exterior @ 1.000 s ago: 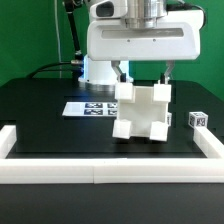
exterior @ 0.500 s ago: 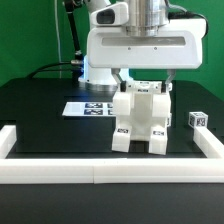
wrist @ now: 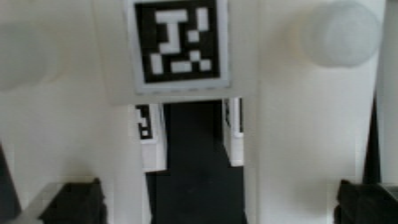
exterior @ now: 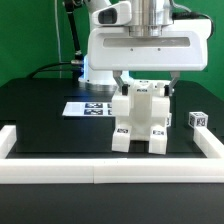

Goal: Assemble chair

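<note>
The chair (exterior: 140, 120) is a blocky white assembly with small black-and-white tags, standing upright on the black table. My gripper (exterior: 146, 78) hangs straight above it, with one dark finger on each side of the chair's top. In the wrist view the chair (wrist: 98, 130) fills the picture, with a large tag (wrist: 178, 40) on it and a dark slot below. The gripper (wrist: 222, 205) shows only as dark fingertips (wrist: 71, 203) at the two far corners, spread wide. The jaws look open, beside the chair rather than clamped on it.
The marker board (exterior: 88, 108) lies flat behind the chair on the exterior view's left. A small white tagged block (exterior: 198, 119) sits on the exterior view's right. A long white border rail (exterior: 110, 172) runs along the front and both sides.
One second ago the chair was tipped backward between the fingers. It now stands upright and square on the table. The gripper has stayed almost in place above it.
</note>
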`<state>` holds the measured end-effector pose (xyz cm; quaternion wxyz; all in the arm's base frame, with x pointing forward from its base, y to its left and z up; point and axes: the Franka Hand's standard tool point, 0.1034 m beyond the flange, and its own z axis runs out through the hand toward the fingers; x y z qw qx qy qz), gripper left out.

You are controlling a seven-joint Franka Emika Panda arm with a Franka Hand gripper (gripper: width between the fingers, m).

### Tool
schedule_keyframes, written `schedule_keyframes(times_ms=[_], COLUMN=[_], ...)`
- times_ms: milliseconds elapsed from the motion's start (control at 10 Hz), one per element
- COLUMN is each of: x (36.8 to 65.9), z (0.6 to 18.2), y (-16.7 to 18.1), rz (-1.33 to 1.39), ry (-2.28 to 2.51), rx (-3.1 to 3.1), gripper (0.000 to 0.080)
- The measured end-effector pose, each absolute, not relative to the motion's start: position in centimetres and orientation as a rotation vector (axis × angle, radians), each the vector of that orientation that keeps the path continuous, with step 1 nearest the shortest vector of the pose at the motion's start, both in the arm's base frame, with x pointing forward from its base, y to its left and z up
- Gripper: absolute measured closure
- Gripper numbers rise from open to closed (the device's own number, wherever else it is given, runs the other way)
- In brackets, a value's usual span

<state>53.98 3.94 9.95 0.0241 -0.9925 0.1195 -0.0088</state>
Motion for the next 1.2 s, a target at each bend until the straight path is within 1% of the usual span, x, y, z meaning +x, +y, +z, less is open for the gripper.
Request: schedule_keyframes(times_ms=[400, 900, 1000, 1200], x=[54.6, 54.8, 54.5, 52.7], z=[10.3, 12.3, 13.0, 14.0], y=[4.0, 4.5, 5.0, 6.8], rz=[-0.054, -0.034, -0.033, -0.024], ry=[0.365, 0.388, 0.43, 0.554], rx=[-3.07, -3.05, -3.037, -3.004], gripper=[0.015, 0.015, 0.015, 0.015])
